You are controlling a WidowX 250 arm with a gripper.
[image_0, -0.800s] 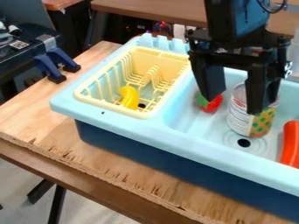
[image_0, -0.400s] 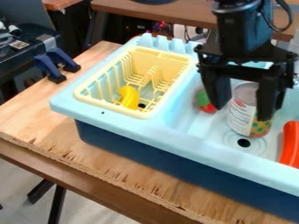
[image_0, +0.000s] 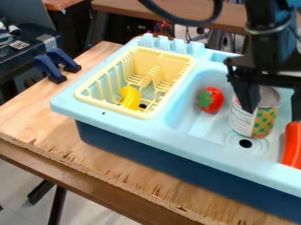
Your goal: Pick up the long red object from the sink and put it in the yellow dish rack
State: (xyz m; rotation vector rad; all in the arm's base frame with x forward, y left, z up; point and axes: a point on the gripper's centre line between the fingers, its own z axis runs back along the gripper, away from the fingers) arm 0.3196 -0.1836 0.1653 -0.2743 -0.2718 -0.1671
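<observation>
1. My claw (image_0: 274,115) is above the tin can (image_0: 253,121), fingers apart, nothing clamped between them. One finger overlaps the can's upper part from this angle; can't tell if it's touching.
2. The can's upright in the toy sink (image_0: 194,143), just behind the drain hole (image_0: 245,143). My other finger is out past it, right by the far end of the red toy sausage (image_0: 292,147), so that's my first worry: coming down there could pinch or shove the sausage.
3. Second worry: I look off-centre over the can. Drop like this and a fingertip could catch the rim and tip it, imo. Smooth round sides might slip or roll too if I only get an edge.
4. Strawberry (image_0: 210,99) is beside the can, opposite the sausage. A toppled can could knock it.
5. Yellow dish rack (image_0: 162,55) with the banana (image_0: 130,96) is well apart from the can, beyond the strawberry. Probably safe lol.
</observation>
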